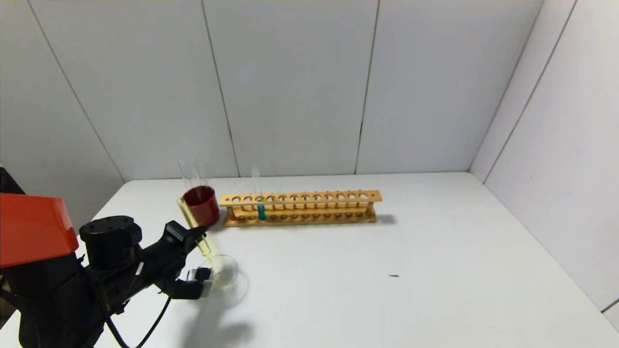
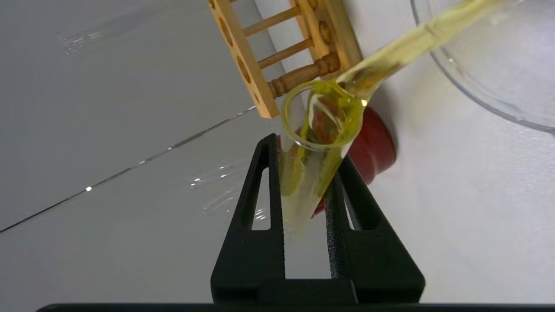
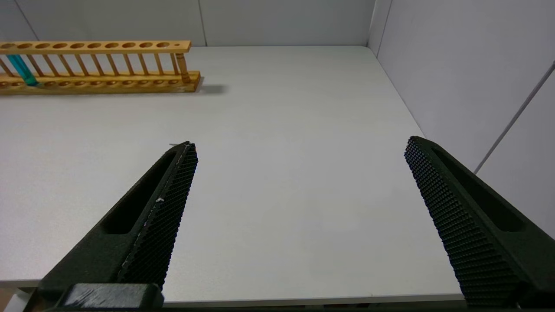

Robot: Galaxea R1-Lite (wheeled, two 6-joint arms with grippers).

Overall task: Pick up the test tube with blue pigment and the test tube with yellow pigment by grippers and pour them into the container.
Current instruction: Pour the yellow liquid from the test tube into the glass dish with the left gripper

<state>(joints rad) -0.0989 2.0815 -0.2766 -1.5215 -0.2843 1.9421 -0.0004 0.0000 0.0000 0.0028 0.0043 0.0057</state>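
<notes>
Head view: left gripper, jaws clamped on the test tube with yellow pigment; tube tilted, its lower end over the container, a clear dish on the white table. Dark red cup behind, holding colourless tubes. Wooden rack beside the cup; the test tube with blue pigment stands upright in it, near its left end.

Left wrist view: yellow tube pinched between both black fingers; yellow liquid pours out of its mouth into the dish. Rack end and red cup just behind.

Right wrist view: right gripper, jaws wide apart, nothing between them, above bare table well apart from the rack; blue tube visible at the far end.
</notes>
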